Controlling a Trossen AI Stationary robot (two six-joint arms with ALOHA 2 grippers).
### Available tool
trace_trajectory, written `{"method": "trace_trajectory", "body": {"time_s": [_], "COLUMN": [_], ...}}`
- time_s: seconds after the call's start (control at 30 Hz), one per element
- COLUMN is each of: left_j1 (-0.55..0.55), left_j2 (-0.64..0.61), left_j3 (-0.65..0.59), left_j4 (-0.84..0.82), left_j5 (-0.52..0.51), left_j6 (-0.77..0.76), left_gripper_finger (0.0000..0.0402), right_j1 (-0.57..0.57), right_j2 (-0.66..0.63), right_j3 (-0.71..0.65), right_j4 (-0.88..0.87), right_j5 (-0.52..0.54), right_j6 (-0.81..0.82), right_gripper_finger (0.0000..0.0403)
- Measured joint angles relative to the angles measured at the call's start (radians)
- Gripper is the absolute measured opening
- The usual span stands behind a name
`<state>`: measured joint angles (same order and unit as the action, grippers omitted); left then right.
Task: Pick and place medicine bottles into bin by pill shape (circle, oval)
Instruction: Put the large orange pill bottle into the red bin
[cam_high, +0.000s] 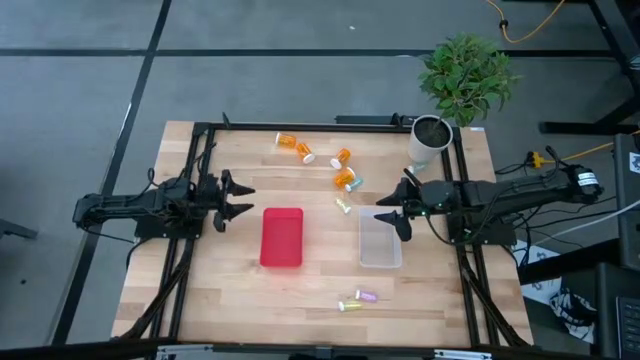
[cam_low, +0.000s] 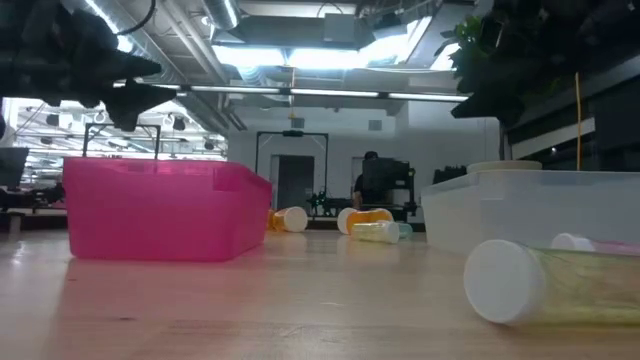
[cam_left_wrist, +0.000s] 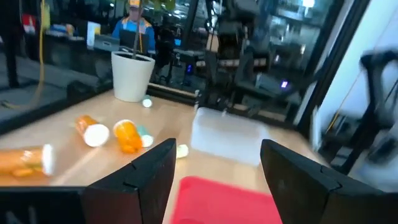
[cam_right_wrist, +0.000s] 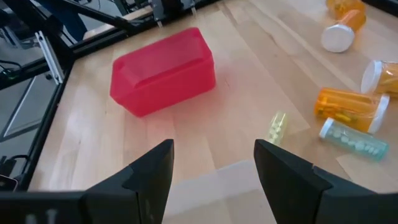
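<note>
Several orange bottles with white caps (cam_high: 294, 146) (cam_high: 343, 170) lie on their sides at the table's far middle, with a pale blue one (cam_right_wrist: 351, 138) and a yellow-green one (cam_high: 343, 205) beside them. A yellow one (cam_high: 349, 305) and a pink one (cam_high: 367, 296) lie near the front edge. The red bin (cam_high: 281, 237) and the clear bin (cam_high: 380, 238) stand mid-table. My left gripper (cam_high: 240, 200) is open, left of the red bin. My right gripper (cam_high: 385, 210) is open, above the clear bin's far end.
A white plant pot (cam_high: 430, 142) with a green plant stands at the table's far right corner. A black frame (cam_high: 300, 124) runs along the table's edges. A person shows in the room beyond, in the left wrist view (cam_left_wrist: 134, 25).
</note>
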<state>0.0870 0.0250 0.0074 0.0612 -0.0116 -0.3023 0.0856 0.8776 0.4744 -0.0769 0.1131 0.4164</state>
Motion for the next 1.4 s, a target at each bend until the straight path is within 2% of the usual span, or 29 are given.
{"method": "trace_trajectory", "body": {"time_s": [0.1, 0.23, 0.37, 0.53, 0.67, 0.87, 1.23, 1.4], "left_j1": [0.000, 0.000, 0.000, 0.000, 0.000, 0.000, 0.000, 0.016], "left_j2": [0.000, 0.000, 0.020, 0.126, 0.237, 0.479, 0.910, 1.059], "left_j3": [0.000, 0.006, 0.048, 0.104, 0.154, 0.239, 0.491, 0.604], "left_j4": [0.049, 0.116, 0.117, 0.112, 0.113, 0.188, 0.208, 0.144], "left_j5": [-0.015, -0.091, -0.093, -0.148, -0.167, -0.161, -0.161, -0.244], "left_j6": [-0.005, -0.051, -0.053, -0.010, 0.022, 0.023, 0.037, 0.039], "left_gripper_finger": [0.0228, 0.0228, 0.0228, 0.0228, 0.0228, 0.0228, 0.0228, 0.0228], "right_j1": [0.000, 0.000, 0.000, 0.000, 0.000, 0.000, 0.000, 0.000], "right_j2": [0.007, 0.007, 0.006, 0.006, 0.006, 0.006, 0.006, 0.006], "right_j3": [0.000, 0.000, 0.000, 0.000, 0.000, 0.000, 0.000, 0.000], "right_j4": [0.001, 0.013, 0.049, 0.086, 0.087, 0.087, 0.087, 0.087], "right_j5": [0.000, 0.006, 0.086, 0.182, 0.193, 0.193, 0.192, 0.192], "right_j6": [-0.002, -0.003, -0.006, -0.060, -0.058, -0.058, -0.116, -0.111], "right_gripper_finger": [0.0225, 0.0225, 0.0225, 0.0225, 0.0225, 0.0225, 0.0225, 0.0225]}}
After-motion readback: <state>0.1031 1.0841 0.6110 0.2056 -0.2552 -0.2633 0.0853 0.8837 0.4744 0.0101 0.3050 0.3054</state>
